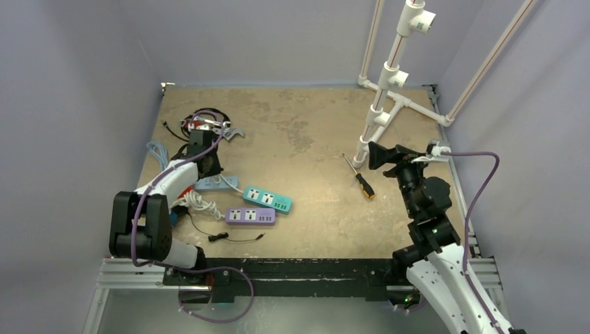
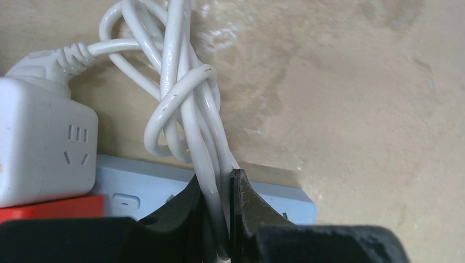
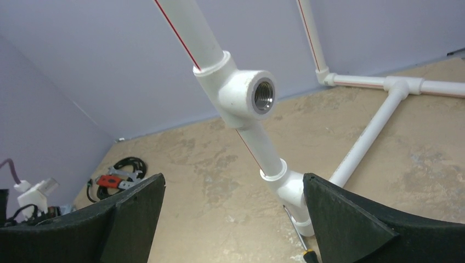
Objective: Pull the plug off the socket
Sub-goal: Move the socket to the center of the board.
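Directions are read from the top view, with 6 o'clock at the arms' bases.

Nearest the bases, at 7 o'clock on the table (image 1: 313, 132), lies a thin black lead (image 1: 236, 238). Just beyond it is a purple power strip (image 1: 250, 216), with a teal power strip (image 1: 268, 200) just beside its far edge.

At 9 o'clock from these, the left gripper (image 2: 216, 182) points down over a pale blue power strip (image 2: 263, 198). Its jaws are pressed together, pinching several strands of a knotted white cord (image 2: 181, 98).

In the wrist view the white plug (image 2: 38, 61) lies at 10 o'clock from the pinch, and its ribbed collar runs into the cord. The plug sits against the far end of a white adapter block (image 2: 41, 145). The block rests on the pale blue strip, next to a red part (image 2: 55, 208). The plug's pins are hidden.

At 3 o'clock from the table's middle lies a screwdriver (image 1: 360, 179) with a black and orange handle. Just beyond it the right gripper (image 1: 374, 154) is raised off the table, facing 9 o'clock. Its jaws are spread wide with nothing between them.

Farther out, a blue cable (image 1: 156, 149) lies at 10 o'clock and a tangle of black cables (image 1: 205, 124) at 11 o'clock. A white pipe frame (image 1: 389, 90) stands at 1 o'clock, and one of its tee fittings (image 3: 257, 96) shows a threaded metal mouth.
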Robot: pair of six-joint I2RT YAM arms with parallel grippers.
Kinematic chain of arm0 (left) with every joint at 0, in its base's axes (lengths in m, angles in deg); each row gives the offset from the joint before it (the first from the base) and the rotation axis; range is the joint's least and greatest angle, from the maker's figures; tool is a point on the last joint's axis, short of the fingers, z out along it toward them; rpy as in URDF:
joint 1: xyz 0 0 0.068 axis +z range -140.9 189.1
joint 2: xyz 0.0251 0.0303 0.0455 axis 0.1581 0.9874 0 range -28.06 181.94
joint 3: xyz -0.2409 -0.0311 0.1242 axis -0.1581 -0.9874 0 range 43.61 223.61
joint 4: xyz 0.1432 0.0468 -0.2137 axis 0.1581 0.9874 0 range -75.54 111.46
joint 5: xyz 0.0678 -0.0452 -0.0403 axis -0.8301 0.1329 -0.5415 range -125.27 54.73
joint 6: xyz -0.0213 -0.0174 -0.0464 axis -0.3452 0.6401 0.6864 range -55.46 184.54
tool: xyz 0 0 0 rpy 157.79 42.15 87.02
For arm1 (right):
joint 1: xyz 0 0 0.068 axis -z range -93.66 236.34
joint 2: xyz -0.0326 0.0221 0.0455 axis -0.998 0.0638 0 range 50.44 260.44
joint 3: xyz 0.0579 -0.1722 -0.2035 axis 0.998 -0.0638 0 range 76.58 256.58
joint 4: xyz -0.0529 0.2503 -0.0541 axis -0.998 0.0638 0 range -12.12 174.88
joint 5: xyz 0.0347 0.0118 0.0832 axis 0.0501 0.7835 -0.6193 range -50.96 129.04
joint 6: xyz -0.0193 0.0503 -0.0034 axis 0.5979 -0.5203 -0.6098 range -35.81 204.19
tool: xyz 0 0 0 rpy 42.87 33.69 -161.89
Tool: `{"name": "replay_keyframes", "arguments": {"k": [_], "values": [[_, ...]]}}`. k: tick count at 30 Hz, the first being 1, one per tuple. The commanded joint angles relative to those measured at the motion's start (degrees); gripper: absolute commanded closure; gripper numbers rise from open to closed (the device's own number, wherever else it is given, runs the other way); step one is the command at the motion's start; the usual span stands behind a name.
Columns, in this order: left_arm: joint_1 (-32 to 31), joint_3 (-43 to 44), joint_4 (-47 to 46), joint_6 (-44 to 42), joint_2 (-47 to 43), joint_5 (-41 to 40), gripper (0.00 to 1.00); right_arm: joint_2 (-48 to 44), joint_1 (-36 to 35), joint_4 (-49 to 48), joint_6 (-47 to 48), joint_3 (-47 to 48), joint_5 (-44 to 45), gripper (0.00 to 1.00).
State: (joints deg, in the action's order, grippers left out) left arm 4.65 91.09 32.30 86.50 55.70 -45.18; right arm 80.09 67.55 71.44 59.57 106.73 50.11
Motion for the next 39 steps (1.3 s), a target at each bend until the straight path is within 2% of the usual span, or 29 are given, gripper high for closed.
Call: {"name": "replay_keyframes", "arguments": {"k": [1,11,17,31,39], "values": [[-3.96,-0.30,-2.07,-0.64,-3.58,6.46,1.00,-3.98,0.01,-1.97,0.28,0.42,2.23,0.01],[-10.95,-2.58,-2.96,-1.39,-14.98,6.00,1.00,-2.40,-0.01,-2.25,-0.16,0.10,3.82,0.01],[-14.84,-3.57,-3.98,-2.21,-18.83,8.00,1.00,-1.09,0.03,-2.22,-0.25,0.08,4.34,0.01],[-20.86,-5.07,-13.51,-4.53,-21.12,22.00,1.00,-2.10,0.01,-2.59,-0.08,-0.01,5.14,0.01],[-25.12,-2.43,-20.20,-4.25,-16.13,23.89,1.00,-1.86,0.01,-4.20,0.45,-0.37,3.58,0.01]]}}
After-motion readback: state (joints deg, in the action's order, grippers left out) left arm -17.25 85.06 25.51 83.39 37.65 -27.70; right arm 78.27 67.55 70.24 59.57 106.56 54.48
